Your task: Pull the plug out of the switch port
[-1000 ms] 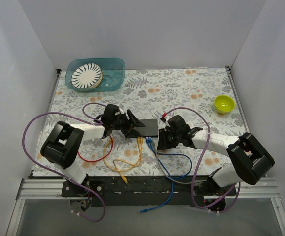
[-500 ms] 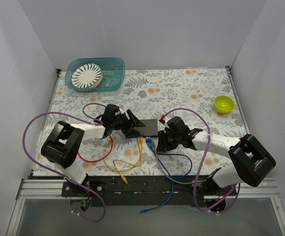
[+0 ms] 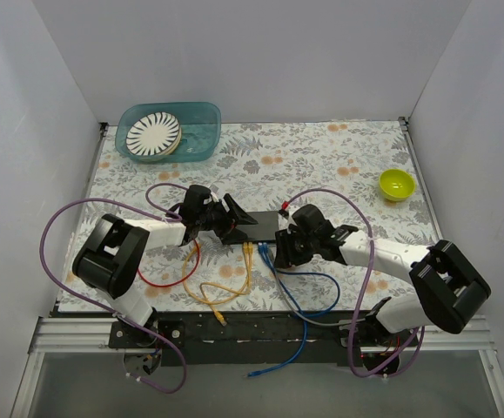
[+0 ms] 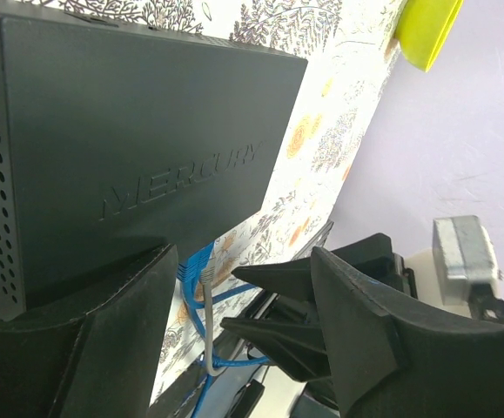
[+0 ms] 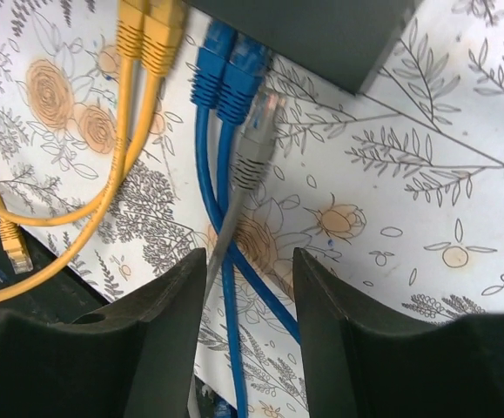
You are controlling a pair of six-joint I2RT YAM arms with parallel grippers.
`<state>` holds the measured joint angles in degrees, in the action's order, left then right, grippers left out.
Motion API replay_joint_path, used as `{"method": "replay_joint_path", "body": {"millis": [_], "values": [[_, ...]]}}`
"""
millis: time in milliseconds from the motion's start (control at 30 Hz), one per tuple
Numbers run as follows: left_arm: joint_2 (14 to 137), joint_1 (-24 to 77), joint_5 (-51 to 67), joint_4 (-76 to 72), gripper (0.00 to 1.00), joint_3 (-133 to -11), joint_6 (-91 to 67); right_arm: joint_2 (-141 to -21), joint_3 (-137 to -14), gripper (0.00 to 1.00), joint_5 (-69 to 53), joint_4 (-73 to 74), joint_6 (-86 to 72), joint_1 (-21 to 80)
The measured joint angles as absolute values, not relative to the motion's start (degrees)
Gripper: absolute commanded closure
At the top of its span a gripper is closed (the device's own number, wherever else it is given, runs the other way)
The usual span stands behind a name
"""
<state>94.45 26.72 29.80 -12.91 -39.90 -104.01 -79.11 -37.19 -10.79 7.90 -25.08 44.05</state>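
The right fingers (image 5: 160, 340) are spread and released, one on each side of a grey cable (image 5: 221, 252) that runs up through the gap between them. The grey plug (image 5: 256, 131) lies close to the socket edge of the switch (image 5: 321, 35); whether its tip sits in a socket cannot be told. Just beside it on the left, two blue plugs (image 5: 230, 70) go side by side into that edge, and two yellow plugs (image 5: 151, 30) sit further left.

The left fingers (image 4: 121, 331) are also spread and grasp nothing. They stand at one short end of the switch. One finger overlaps its near corner and the other stands off to the side; contact cannot be judged.

The switch lies flat near the middle of the flowered desk (image 3: 321, 157), between the two arms. The yellow and blue cables trail from it toward the near edge, and a red cable (image 3: 160, 280) loops beside the left arm. In the far left corner is a teal tub (image 3: 201, 122) holding a striped plate (image 3: 153, 133). A yellow bowl (image 3: 397, 184) stands well apart at the right.
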Motion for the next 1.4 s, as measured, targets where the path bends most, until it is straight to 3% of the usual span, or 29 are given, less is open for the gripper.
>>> {"method": "replay_joint_path", "body": {"millis": [267,467,533,600,867,1167,1367,1400], "values": [[94.89,26.72,30.06,-13.63,0.36,-39.9,-104.25,-80.77,-38.61,0.52,-10.13,8.62,-23.68,45.91],[94.94,26.74,30.13,-13.76,0.36,-39.9,-104.22,-84.01,-39.62,0.76,-10.41,8.78,-23.16,47.16],[94.94,26.74,30.13,-13.76,0.36,-39.9,-104.22,-84.16,-39.62,0.91,-10.41,8.97,-23.18,47.35],[94.94,26.74,30.13,-13.76,0.36,-39.9,-104.2,-84.05,-39.64,0.96,-10.28,9.06,-23.38,47.42],[94.94,26.74,30.13,-13.76,0.36,-39.9,-104.2,-75.37,-43.59,0.99,-0.75,19.16,-23.57,47.86],[95.39,26.74,30.35,-13.85,0.37,-40.23,-104.2,-63.48,-49.52,0.99,26.3,33.61,-25.54,46.06],[95.83,26.74,30.48,-13.72,0.37,-40.73,-104.22,-60.62,-44.01,0.99,27.0,33.78,-32.03,26.74],[95.94,26.74,30.5,-13.58,0.37,-40.91,-104.25,-60.49,-42.54,0.93,27.0,33.67,-32.95,23.7]]}}
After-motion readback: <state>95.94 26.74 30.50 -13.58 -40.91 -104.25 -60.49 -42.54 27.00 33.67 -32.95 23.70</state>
